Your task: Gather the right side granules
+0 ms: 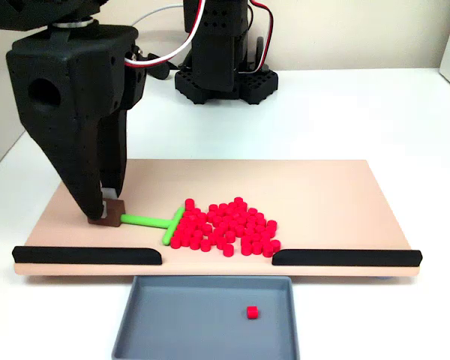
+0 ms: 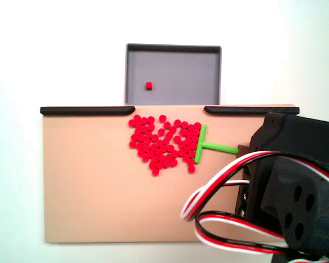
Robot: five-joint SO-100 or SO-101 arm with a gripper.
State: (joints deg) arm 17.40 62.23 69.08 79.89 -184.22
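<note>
grey tray nearest, granules against green t-stick, gripper fingers clamped on its brown end

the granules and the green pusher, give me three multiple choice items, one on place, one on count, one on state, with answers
1. Where does the main pile of granules lie?
A. on the tan board, against the crossbar of the green T-shaped tool
B. inside the grey tray
C. on the white table beside the board

2. How many red granules lie in the grey tray?
A. none
B. one
C. five

3. What is the gripper doing?
A. hanging open above the tray
B. shut on the brown end of the green T-shaped tool
C. holding a granule

Answers:
1. A, since both fixed views show the pile on the tan board, touching the crossbar of the green T-shaped tool.
2. B, since a single red granule sits on the tray floor.
3. B, since the jaws come down on the brown block at the tool's stem end.
</note>
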